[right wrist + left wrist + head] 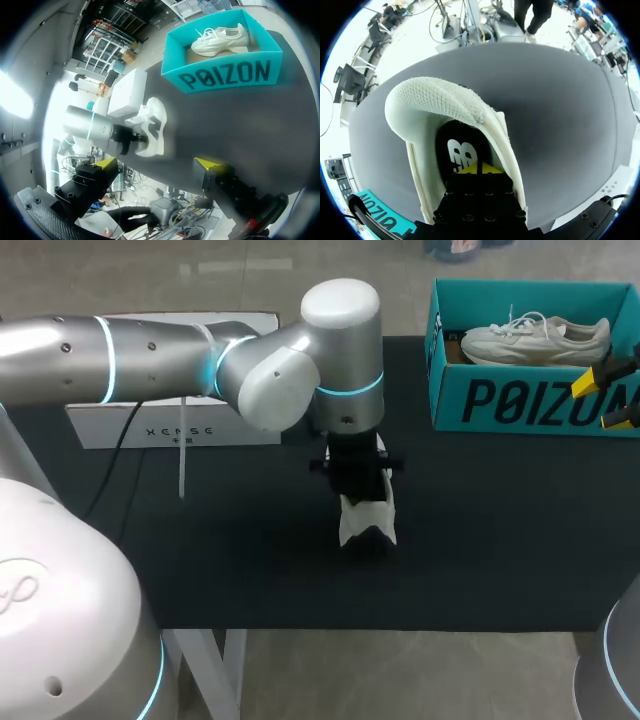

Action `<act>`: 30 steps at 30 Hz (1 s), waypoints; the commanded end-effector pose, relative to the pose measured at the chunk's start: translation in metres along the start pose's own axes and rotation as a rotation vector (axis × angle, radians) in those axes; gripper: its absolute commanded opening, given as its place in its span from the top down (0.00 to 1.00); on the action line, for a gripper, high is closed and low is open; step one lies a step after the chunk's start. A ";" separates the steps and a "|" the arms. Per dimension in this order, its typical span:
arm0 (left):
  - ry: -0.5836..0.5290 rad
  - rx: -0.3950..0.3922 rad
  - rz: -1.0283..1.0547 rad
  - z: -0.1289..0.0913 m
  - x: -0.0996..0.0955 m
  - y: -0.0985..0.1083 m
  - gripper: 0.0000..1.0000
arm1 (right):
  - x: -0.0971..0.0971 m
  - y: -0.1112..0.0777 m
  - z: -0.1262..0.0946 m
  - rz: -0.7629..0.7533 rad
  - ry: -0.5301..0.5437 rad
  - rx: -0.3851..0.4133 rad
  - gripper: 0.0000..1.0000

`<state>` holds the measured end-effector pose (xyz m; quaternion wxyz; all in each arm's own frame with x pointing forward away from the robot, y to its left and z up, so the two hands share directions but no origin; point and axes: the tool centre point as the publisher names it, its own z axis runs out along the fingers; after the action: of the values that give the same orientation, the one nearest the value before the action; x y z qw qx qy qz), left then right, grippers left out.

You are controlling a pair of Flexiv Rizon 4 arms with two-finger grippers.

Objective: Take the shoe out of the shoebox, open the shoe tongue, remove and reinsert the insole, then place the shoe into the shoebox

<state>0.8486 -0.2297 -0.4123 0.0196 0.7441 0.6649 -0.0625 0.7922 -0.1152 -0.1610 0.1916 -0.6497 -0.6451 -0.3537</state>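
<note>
Left claw [479, 169] is shoved down into the white shoe [367, 515], right over the dark insole [462, 150] with its white logo. It's clamped shut. The shoe sits mid-table on the black mat [480, 540]; it's got a knit mesh upper.

Right claw [156, 163] hangs wide open, holding nothing.

At 2 o'clock from the shoe there's a teal shoebox [530, 405] with big dark lettering on the front and the other sneaker [535, 340] lying inside. A white box [180, 425] sits at 10 o'clock.

White shoe [367, 520] mid-table, dark insole [462, 150] showing inside, second white shoe [535, 338] lying in open teal shoebox [520, 405]
</note>
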 end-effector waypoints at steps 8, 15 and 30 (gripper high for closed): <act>-0.077 -0.029 -0.037 -0.016 -0.005 0.011 1.00 | 0.000 -0.001 0.000 0.001 -0.002 0.000 0.00; -0.061 -0.118 -0.041 -0.028 -0.005 0.027 1.00 | 0.000 -0.001 0.000 0.001 -0.002 0.000 0.00; -0.006 -0.132 -0.137 -0.047 -0.004 0.040 0.00 | 0.000 -0.001 0.000 0.001 -0.002 0.000 0.00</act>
<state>0.8898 -0.2298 -0.3704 0.0750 0.6952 0.7143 -0.0282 0.7921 -0.1152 -0.1610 0.1916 -0.6497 -0.6451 -0.3537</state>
